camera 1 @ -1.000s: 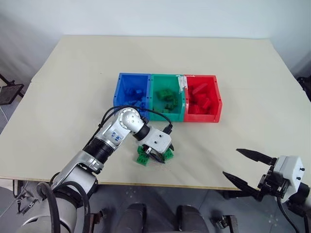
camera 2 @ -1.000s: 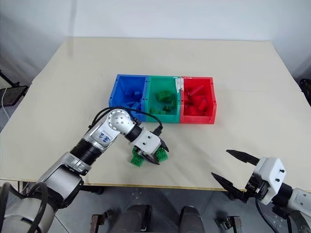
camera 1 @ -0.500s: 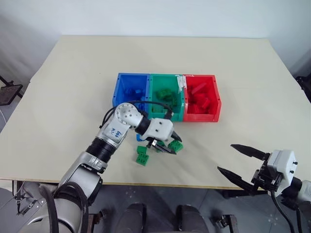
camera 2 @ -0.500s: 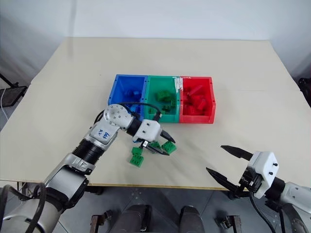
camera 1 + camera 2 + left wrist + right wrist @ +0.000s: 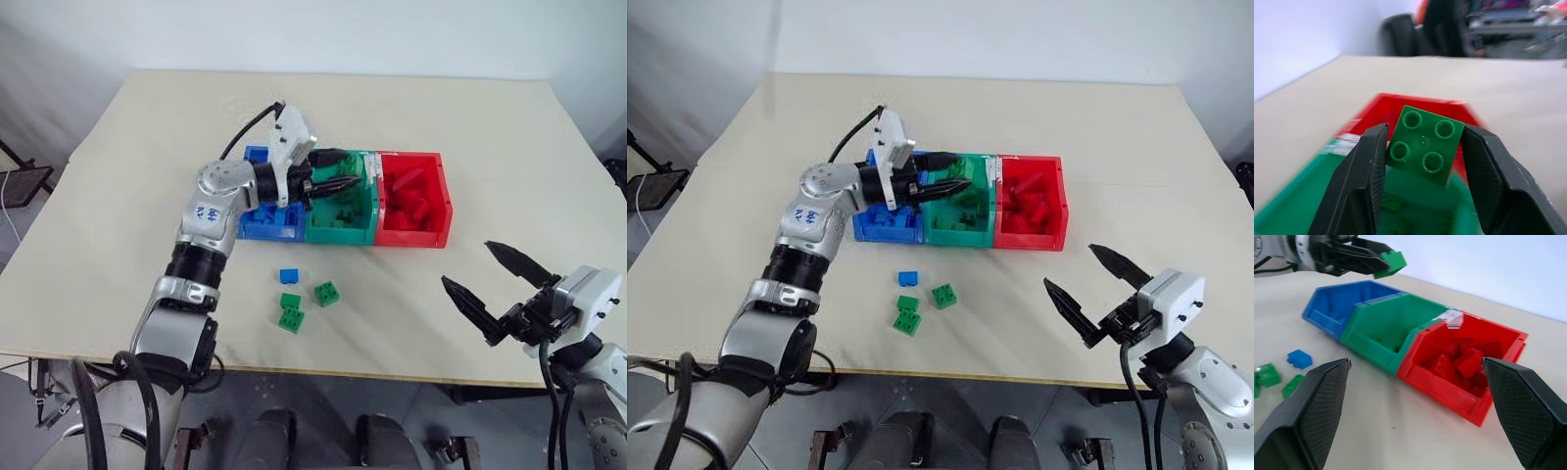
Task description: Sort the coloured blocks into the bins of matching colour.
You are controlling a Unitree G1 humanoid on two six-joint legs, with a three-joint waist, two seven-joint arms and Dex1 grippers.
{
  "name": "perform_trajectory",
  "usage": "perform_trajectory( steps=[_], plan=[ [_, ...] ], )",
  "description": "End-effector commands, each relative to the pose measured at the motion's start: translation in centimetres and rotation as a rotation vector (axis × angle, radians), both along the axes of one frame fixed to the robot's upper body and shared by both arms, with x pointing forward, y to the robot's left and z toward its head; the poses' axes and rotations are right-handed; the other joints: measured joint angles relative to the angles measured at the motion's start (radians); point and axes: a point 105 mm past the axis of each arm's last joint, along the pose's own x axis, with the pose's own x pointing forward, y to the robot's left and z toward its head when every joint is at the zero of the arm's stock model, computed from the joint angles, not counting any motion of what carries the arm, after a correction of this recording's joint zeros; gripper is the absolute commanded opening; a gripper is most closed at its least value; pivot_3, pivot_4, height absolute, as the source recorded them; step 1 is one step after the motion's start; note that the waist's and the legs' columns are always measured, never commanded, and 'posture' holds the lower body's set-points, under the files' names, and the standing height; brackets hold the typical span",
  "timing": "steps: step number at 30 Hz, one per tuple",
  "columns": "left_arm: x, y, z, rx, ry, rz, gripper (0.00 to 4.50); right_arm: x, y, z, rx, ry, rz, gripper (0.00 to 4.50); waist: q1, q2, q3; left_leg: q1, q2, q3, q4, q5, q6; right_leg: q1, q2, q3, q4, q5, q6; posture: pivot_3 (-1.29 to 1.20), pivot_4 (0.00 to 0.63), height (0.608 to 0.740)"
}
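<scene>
Below the left gripper's fingers [image 5: 1369, 171] the green bin [image 5: 1396, 325] lies open; its walls, probably just beneath, flank the way down.

pale counter [image 5: 147, 147] bearing a joined row of blue [image 5: 257, 220], green [image 5: 338, 227] and red [image 5: 416, 201] bins, with one blue block [image 5: 289, 276] and three green blocks [image 5: 290, 320] [image 5: 291, 301] [image 5: 327, 293] loose nearby.

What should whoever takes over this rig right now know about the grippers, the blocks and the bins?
Left gripper: shut on a square green block, held above the green bin.
Right gripper: open, empty, over the table's near right edge.
Done: blue bin, green bin and red bin each hold matching blocks.
Left: drop the held block; then the small blue block and three green blocks on the table.
</scene>
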Motion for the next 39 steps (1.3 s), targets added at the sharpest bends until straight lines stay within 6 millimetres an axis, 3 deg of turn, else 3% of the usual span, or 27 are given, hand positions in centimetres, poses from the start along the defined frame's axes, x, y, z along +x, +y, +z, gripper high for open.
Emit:
perform_trajectory(
  steps=[1, 3, 6, 11, 15, 18, 21, 29, 33, 39],
  plan=[
    [0.9, -1.1, -0.6, 0.02, -0.008, 0.024, 1.97, -0.3, 0.4, 1.4, -0.006, -0.069, -0.001, 4.5, -0.003, 0.0, 0.0, 0.0, 0.0, 0.0, 0.0, 0.0, 0.0, 0.0, 0.0, 0.0, 0.0, 0.0, 0.0, 0.0, 0.15, 0.74],
    [1.1, -1.3, -0.9, 0.044, -0.02, 0.03, 1.97, -0.3, 0.5, 1.4, -0.007, -0.073, 0.001, 4.5, -0.006, 0.0, 0.0, 0.0, 0.0, 0.0, 0.0, 0.0, 0.0, -0.001, 0.0, 0.0, 0.0, 0.0, 0.0, 0.0, 0.15, 0.74],
    [1.5, -0.8, -0.6, 0.031, -0.02, 0.051, 2.97, -0.4, 0.5, 1.5, -0.007, -0.079, -0.001, 4.5, -0.01, 0.0, 0.0, -0.001, 0.001, 0.001, 0.0, 0.0, 0.0, -0.002, 0.0, 0.0, 0.001, 0.0, 0.0, 0.0, 0.15, 0.74],
    [0.7, 1.7, -0.2, 0.016, -0.088, 0.029, 4.49, -0.2, 0.5, 1.1, -0.011, -0.072, 0.023, 4.5, -0.011, 0.0, 0.0, -0.001, 0.001, 0.002, 0.0, 0.0, 0.0, -0.002, 0.0, 0.001, 0.001, 0.0, 0.0, 0.0, 0.15, 0.74],
    [-1.6, 5.8, -0.7, 0.021, -0.124, -0.026, 4.49, 0.1, 1.0, 0.8, -0.032, -0.051, 0.098, 4.5, -0.026, 0.0, 0.0, 0.0, 0.002, 0.003, -0.001, 0.0, 0.0, -0.002, 0.0, 0.002, 0.001, 0.0, 0.0, 0.0, 0.15, 0.74],
    [-4.7, 10.4, -1.7, 0.041, -0.125, -0.034, 4.49, 0.3, 1.8, -0.2, -0.107, -0.002, 0.22, 4.5, -0.038, 0.0, 0.0, 0.001, 0.004, 0.002, -0.002, 0.0, 0.0, -0.002, 0.0, 0.002, 0.001, 0.0, 0.0, 0.0, 0.15, 0.74],
    [-6.1, 14.1, -2.4, -0.006, -0.096, 0.11, 4.49, 0.8, 1.9, -1.2, -0.174, 0.023, 0.291, 4.5, -0.037, 0.0, 0.0, 0.001, 0.006, 0.002, -0.003, 0.0, 0.0, -0.002, 0.0, 0.003, 0.0, 0.0, 0.0, 0.0, 0.15, 0.74],
    [-11.5, 23.8, -8.1, 0.161, -0.01, 0.464, 4.49, 1.9, 2.7, -1.7, -0.202, 0.053, 0.448, 4.5, -0.025, 0.0, 0.0, 0.002, 0.006, -0.001, -0.001, -0.001, 0.0, 0.001, -0.001, 0.002, -0.001, 0.0, -0.001, 0.0, 0.15, 0.74],
    [-12.6, 23.3, -9.3, 0.243, 0.023, 0.403, 4.49, 2.0, 2.6, -2.3, -0.243, 0.088, 0.499, 4.5, -0.004, 0.0, 0.0, 0.002, 0.006, -0.001, 0.0, -0.001, 0.0, 0.001, -0.001, 0.002, -0.004, 0.0, -0.001, 0.0, 0.15, 0.74],
    [-14.4, 17.7, -10.8, 0.312, 0.144, 0.148, 4.49, 2.3, 1.8, -2.0, -0.264, 0.077, 0.481, 4.5, -0.009, 0.0, 0.0, 0.002, 0.006, -0.001, -0.001, -0.001, -0.001, 0.0, -0.002, 0.002, -0.003, 0.0, -0.002, 0.0, 0.15, 0.74]
  ],
)
